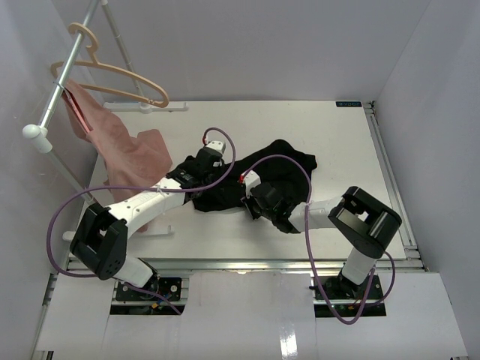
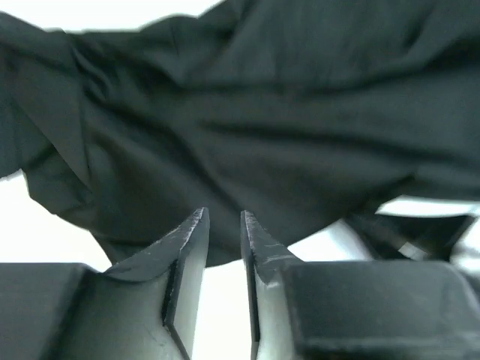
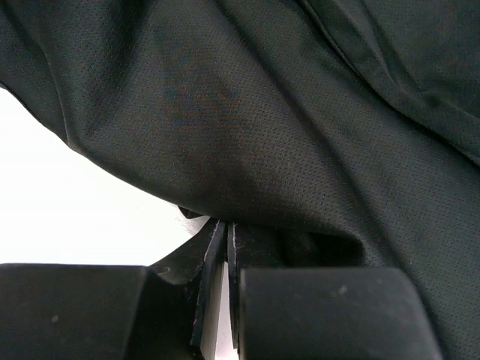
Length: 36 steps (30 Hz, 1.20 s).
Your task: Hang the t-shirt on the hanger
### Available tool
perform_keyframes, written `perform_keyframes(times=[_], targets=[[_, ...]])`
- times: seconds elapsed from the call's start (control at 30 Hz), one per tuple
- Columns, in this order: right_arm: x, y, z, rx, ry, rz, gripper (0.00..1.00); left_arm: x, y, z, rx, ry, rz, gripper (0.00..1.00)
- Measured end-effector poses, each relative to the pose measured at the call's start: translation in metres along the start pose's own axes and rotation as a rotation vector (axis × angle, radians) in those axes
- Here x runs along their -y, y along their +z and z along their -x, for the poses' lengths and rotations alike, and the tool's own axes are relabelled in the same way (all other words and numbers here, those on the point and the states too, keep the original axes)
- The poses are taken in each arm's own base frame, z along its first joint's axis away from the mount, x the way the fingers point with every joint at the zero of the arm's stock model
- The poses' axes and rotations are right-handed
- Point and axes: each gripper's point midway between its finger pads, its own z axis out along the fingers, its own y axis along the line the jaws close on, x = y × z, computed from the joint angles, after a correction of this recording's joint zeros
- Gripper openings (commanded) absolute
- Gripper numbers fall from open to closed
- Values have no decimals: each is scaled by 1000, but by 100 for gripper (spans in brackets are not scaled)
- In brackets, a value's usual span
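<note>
The black t-shirt (image 1: 281,169) lies crumpled on the white table (image 1: 345,150), near its middle. My left gripper (image 1: 208,178) is at the shirt's left edge; in the left wrist view its jaws (image 2: 223,217) stand a little apart with the cloth (image 2: 247,112) just beyond the tips. My right gripper (image 1: 253,199) is at the shirt's near edge; in the right wrist view its jaws (image 3: 224,225) are pressed together at the hem of the black cloth (image 3: 247,112). The tan wooden hanger (image 1: 124,70) hangs on the rail at the far left, away from both grippers.
A grey metal rail (image 1: 64,79) slopes across the far left corner. A pink garment (image 1: 127,150) hangs from it and spills onto the table beside my left arm. White walls close in the table at the back and both sides.
</note>
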Motion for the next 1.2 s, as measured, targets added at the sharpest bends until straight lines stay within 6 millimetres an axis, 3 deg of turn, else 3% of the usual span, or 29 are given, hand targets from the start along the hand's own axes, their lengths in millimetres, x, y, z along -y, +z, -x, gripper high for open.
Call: perform_keyframes(times=[0.17, 0.47, 0.53, 0.57, 0.63, 0.67, 0.73, 0.93, 1.2], targets=[[8, -18, -7, -3, 21, -24, 8, 17, 7, -29, -84, 94, -87, 60], [16, -47, 3, 55, 58, -37, 8, 59, 28, -74, -196, 306, -189, 63], [18, -50, 3, 60, 65, -39, 8, 63, 32, -82, -212, 340, -200, 55], [18, -51, 2, 60, 69, -40, 8, 64, 33, -85, -219, 352, -202, 45], [20, -54, 0, 60, 75, -44, 8, 65, 35, -88, -225, 368, -203, 10], [21, -56, -1, 61, 77, -45, 8, 65, 37, -89, -224, 373, -202, 2], [24, -59, -1, 66, 83, -50, 8, 64, 39, -88, -217, 379, -194, 0], [40, -70, 3, 91, 134, -105, 8, 61, 42, -62, -146, 347, -121, 0], [68, -94, -12, 122, 249, -239, 8, 56, 36, 25, 57, 212, 8, 0]])
